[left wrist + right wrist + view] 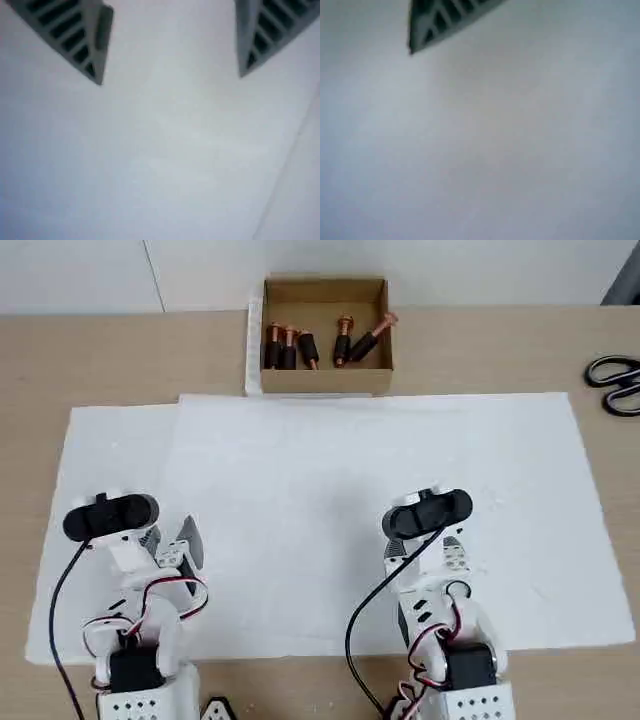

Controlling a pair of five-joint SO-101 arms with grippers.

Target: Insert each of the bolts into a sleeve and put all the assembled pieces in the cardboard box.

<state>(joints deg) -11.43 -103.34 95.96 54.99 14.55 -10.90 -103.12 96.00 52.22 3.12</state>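
Note:
The cardboard box (326, 381) stands at the far middle of the table. Inside it lie several copper bolts pushed into black sleeves (288, 346), some at its left side and some at its right (362, 342). My left gripper (170, 79) hangs open just above the white sheet, with nothing between its fingertips; in the high view it (172, 548) is near the front left. Low over the sheet at the front right, my right gripper (402, 554) is open and holds nothing. Its dark tip (413, 47) points at bare sheet.
A large white sheet (330, 480) covers the table's middle, between the arms and the box. Black-handled scissors (614, 384) lie at the far right edge on the bare wood.

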